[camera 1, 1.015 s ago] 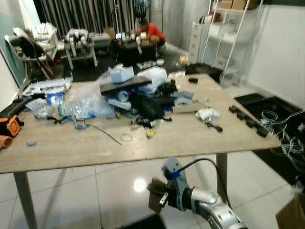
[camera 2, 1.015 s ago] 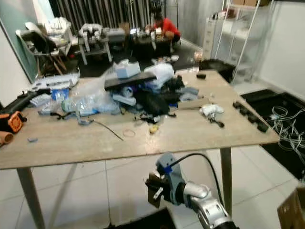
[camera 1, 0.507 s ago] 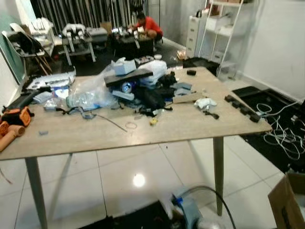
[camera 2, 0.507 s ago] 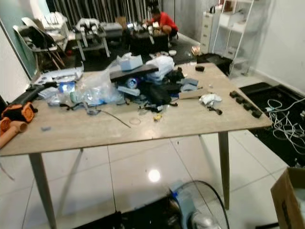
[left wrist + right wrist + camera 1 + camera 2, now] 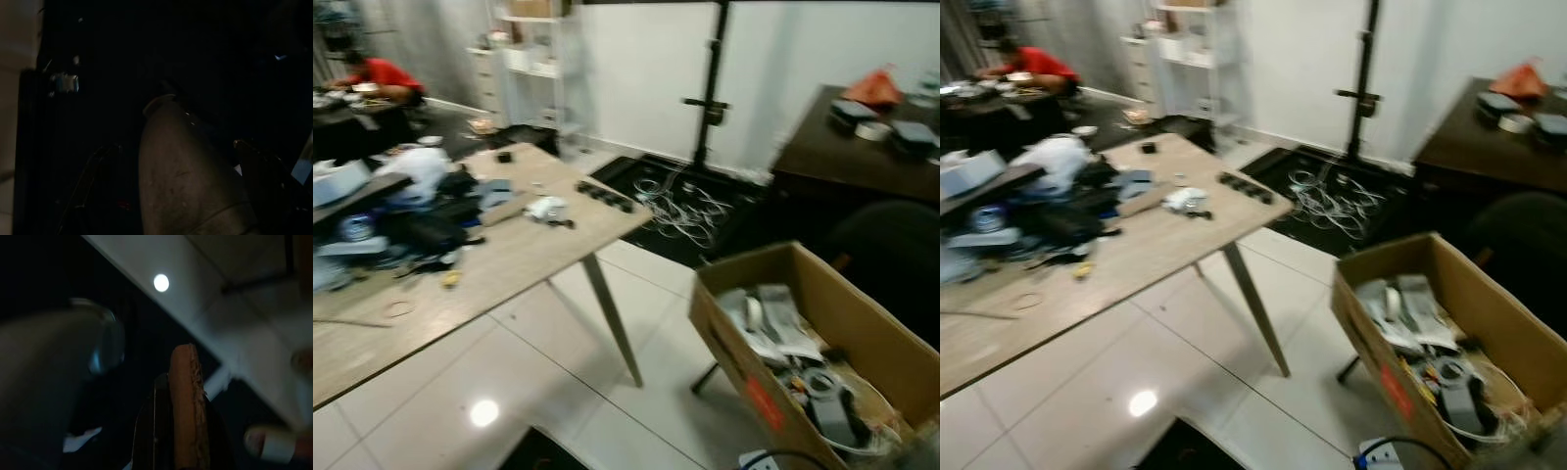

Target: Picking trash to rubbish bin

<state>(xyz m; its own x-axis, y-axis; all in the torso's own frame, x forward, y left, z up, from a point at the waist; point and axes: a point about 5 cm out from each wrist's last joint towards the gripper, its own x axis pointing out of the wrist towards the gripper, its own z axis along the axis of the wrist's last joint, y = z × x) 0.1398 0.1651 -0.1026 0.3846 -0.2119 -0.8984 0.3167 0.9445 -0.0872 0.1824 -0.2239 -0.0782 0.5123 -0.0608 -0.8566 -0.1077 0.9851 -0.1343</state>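
Your camera has swung right, so the table (image 5: 509, 264) now sits left beside a cardboard box (image 5: 822, 343) of blurry trash. Right jaws pinch a brown cardboard scrap (image 5: 188, 406); you cannot tell how the dark left jaws stand.

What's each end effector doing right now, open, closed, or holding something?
Left end effector: too dark, cannot be told.
Right end effector: closed on a flat brown cardboard piece.

Head stereo pair, blurred: both eyes look forward and down from standing height, sharing the cluttered table (image 5: 509, 257) at left and the open cardboard box (image 5: 1489, 323) near right. Left wrist camera: very dark, facing shadowed floor at close range. Right wrist camera: close behind a brown cardboard piece (image 5: 187, 406), facing glossy tiles.
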